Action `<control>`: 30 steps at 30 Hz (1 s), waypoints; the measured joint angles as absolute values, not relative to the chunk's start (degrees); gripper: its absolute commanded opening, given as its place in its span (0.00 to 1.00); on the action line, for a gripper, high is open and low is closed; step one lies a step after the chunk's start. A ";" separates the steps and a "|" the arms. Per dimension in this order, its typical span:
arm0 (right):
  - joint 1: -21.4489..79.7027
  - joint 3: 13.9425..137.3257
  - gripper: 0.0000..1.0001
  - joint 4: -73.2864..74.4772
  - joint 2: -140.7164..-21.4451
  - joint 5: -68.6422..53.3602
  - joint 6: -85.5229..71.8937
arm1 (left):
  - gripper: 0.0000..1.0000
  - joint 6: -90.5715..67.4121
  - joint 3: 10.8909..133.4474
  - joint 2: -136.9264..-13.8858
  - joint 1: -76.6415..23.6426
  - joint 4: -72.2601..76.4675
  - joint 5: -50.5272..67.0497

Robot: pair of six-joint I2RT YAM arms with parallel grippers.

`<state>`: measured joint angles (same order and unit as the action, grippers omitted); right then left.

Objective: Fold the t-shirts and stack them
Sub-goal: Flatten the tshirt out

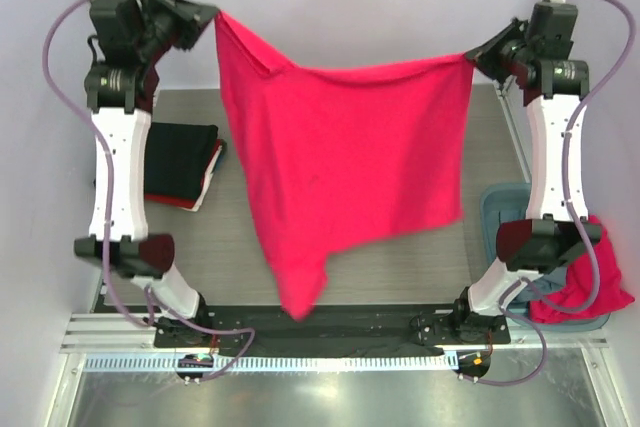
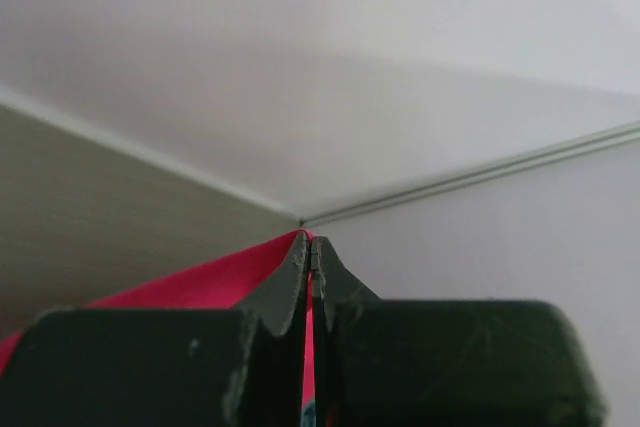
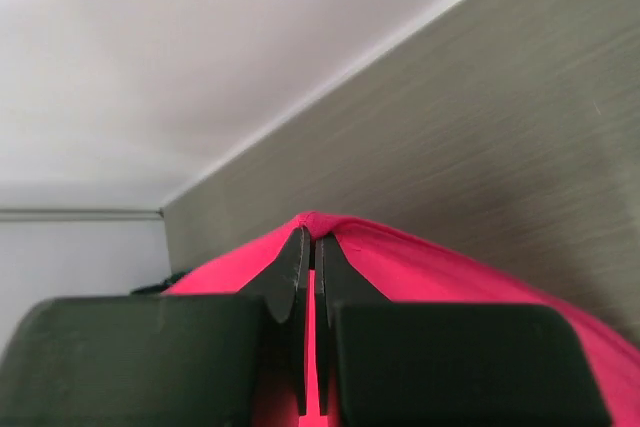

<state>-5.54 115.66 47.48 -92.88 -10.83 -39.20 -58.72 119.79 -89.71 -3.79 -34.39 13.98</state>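
Bench (image 1: 400,267): grey wood grain, you see it stretching to the white walls.
Bin (image 1: 492,209): blue-grey, at your right.

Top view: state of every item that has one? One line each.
pink-red t-shirt: unfolded, hanging spread in the air between both grippers.
left gripper: shut on one top corner of the shirt.
right gripper: shut on the other top corner.
folded stack: folded, lying on the table at left, black on top.
red garment: crumpled, spilling over the blue bin at right.
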 measured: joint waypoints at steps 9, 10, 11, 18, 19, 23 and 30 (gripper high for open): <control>-13.58 135.50 0.01 44.29 -98.83 -18.39 -44.14 | 0.00 -65.19 141.34 -101.75 1.02 -24.60 19.35; -13.96 135.44 0.01 42.92 -98.67 -19.40 -44.47 | 0.00 -65.06 141.05 -101.49 0.99 -22.61 19.42; -14.13 134.82 0.01 41.41 -98.63 -20.73 -44.88 | 0.00 -64.38 140.05 -101.06 0.89 -20.93 19.25; -13.61 109.56 0.01 30.41 -98.59 -26.09 -45.71 | 0.00 -59.31 118.48 -96.29 -1.39 -11.53 18.02; -13.63 104.31 0.01 29.21 -99.22 -26.13 -45.71 | 0.00 -58.81 113.03 -95.68 -2.07 -9.67 17.82; -13.65 89.49 0.01 27.62 -101.19 -25.98 -45.39 | 0.00 -57.19 93.10 -93.67 -6.22 -6.24 16.01; -13.63 72.88 0.01 23.57 -98.37 -24.75 -43.16 | 0.00 -54.85 66.08 -82.94 -15.11 -5.15 9.82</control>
